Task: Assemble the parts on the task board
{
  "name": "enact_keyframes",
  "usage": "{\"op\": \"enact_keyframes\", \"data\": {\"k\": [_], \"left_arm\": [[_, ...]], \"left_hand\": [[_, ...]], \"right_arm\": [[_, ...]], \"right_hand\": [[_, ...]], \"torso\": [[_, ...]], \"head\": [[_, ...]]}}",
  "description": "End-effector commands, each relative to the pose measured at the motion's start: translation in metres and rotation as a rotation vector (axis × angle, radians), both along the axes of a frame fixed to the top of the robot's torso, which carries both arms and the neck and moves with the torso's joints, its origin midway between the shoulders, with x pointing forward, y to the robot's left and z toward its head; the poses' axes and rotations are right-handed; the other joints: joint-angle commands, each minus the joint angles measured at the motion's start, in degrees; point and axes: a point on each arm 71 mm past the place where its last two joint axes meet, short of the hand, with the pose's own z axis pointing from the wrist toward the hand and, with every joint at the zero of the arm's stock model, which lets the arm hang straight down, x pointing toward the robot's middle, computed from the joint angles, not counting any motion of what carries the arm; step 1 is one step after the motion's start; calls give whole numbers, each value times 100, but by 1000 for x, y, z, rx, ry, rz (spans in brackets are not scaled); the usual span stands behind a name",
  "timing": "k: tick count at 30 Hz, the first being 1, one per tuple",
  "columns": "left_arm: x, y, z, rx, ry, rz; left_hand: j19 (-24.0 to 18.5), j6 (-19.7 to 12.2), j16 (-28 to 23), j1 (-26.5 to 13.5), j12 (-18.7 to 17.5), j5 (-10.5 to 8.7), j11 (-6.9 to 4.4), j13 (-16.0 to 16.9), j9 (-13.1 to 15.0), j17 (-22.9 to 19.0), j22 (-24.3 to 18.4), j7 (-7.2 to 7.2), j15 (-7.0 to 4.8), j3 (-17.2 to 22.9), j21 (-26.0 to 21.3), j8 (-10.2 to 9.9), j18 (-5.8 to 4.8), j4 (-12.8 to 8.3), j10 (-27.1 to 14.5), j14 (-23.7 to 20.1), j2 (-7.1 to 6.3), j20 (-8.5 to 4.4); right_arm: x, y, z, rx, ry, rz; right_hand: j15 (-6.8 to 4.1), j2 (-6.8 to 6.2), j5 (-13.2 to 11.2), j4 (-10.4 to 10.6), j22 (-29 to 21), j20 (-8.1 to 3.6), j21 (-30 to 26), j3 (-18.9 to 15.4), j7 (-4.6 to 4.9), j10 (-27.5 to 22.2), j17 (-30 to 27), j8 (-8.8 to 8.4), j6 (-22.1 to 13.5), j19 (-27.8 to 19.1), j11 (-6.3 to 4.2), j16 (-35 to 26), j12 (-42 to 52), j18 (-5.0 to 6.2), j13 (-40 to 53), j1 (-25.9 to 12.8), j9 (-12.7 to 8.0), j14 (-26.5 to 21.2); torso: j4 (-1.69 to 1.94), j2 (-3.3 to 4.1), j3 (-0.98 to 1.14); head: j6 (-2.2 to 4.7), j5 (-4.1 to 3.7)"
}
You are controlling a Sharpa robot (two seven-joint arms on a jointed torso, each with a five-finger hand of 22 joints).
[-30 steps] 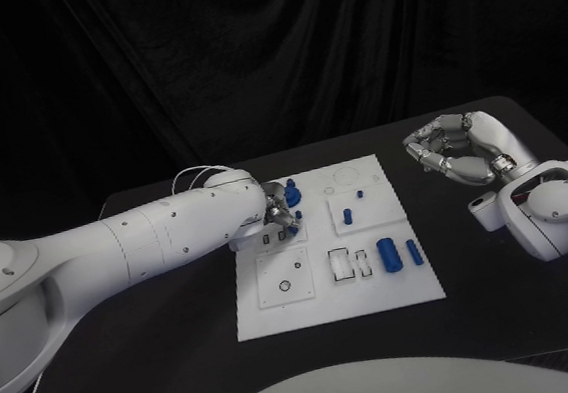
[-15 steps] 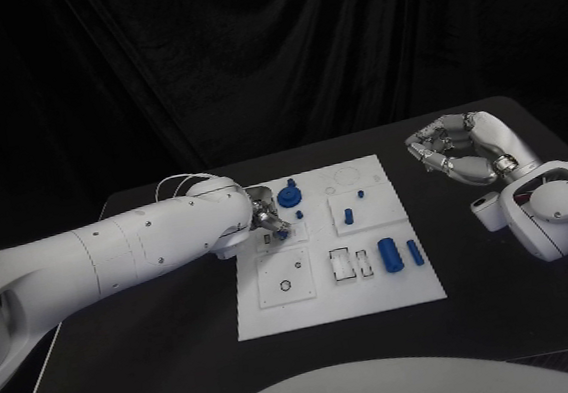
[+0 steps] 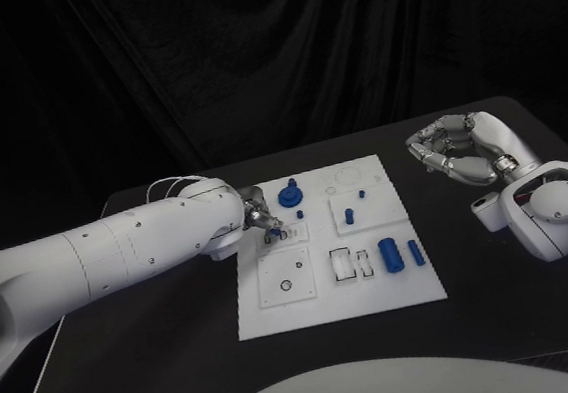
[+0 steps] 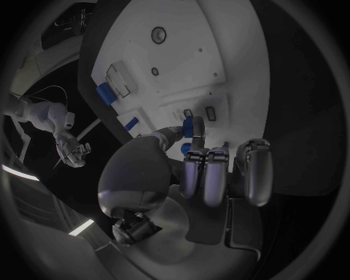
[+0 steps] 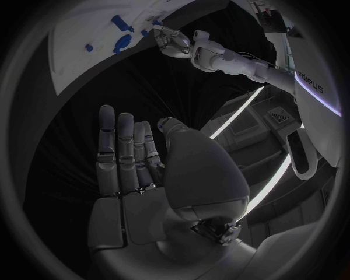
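Left hand (image 4: 191, 169) fingers (image 4: 195, 129) pinch a blue part (image 4: 187, 126) — apparently — its end hidden.

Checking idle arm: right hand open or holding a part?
Open. The right hand is off the task board, beside its right edge; in the right wrist view its fingers are extended with nothing in them.

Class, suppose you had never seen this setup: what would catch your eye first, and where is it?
Probably the left hand, reaching over the far left part of the white task board, its fingers pinching a small blue part. Next, the right hand, raised and holding nothing, off the board's right side, and the blue cylinder lying on the board.
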Motion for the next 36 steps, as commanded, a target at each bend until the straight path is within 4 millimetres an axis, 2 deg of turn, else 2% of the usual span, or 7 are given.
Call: {"op": "enact_keyframes", "data": {"k": [1, 4, 36], "left_arm": [[0, 0, -2, -54, 20, 59], [0, 1, -2, -65, 11, 76], [-18, 2, -27, -115, -125, 102]], "left_hand": [[29, 93, 15, -101, 17, -89, -36, 1508, 17, 1509, 605, -34, -34, 308, -25, -35, -23, -258, 595, 606, -9, -30], [24, 108, 15, -144, 17, -172, -38, 1508, 31, 1509, 601, -36, -35, 326, -32, -45, -21, -254, 595, 606, -7, -32], [20, 100, 15, -182, 17, -211, -32, 1508, 64, 1509, 597, -27, -35, 386, -45, -90, -17, -268, 595, 606, 16, -35]], "right_arm": [[0, 1, -1, -4, 11, -5], [-1, 0, -1, -4, 11, -6], [-2, -3, -1, -6, 20, -13]], "right_hand": [[8, 66, 39, 14, 9, -10, 15, -33, -11, -17, -7, 28, -15, 30, -27, 28, 20, 51, -7, -8, -7, 35], [8, 66, 39, 14, 9, -10, 15, -33, -11, -17, -7, 28, -15, 30, -27, 28, 20, 51, -7, -8, -7, 35], [7, 60, 44, 8, 12, -11, 13, -38, -14, -32, -21, 31, -19, 33, -28, 33, 20, 50, -16, -8, -10, 33]], "torso": [[-6, -4, 3], [-2, -4, 5], [-2, -1, 2]], "head": [[2, -10], [2, -20], [2, -39]]}}
